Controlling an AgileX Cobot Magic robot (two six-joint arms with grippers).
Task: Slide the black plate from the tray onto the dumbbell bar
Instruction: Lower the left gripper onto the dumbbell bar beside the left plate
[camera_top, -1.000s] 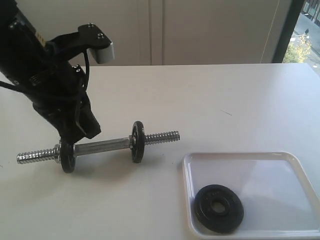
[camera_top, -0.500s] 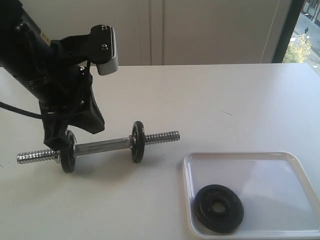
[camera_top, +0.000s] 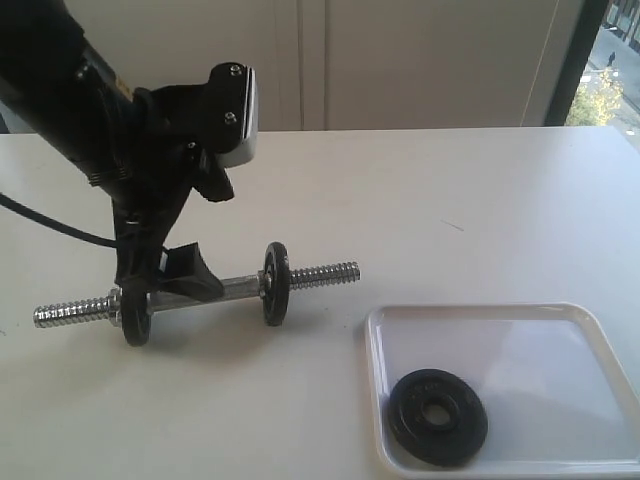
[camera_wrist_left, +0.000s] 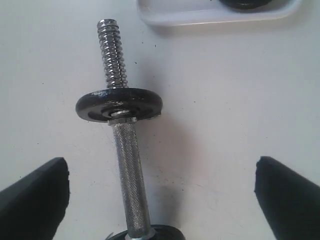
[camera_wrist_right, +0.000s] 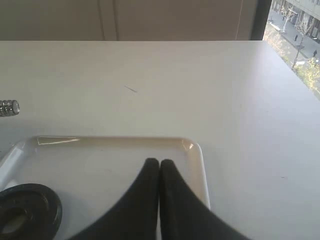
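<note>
Left jaws are spread wide and empty, with the dumbbell bar (camera_wrist_left: 128, 185) running down the gap between them, touching neither. Right jaws are pinched together, empty, hanging over the tray (camera_wrist_right: 115, 139). The black plate (camera_wrist_right: 26, 210) lies flat in that tray, off to one side of those jaws, well away from the left pair.

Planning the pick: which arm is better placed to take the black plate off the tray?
Likely right. The right end effector hangs shut by the tray, near the black plate; the left end effector is open astride the dumbbell bar.
</note>
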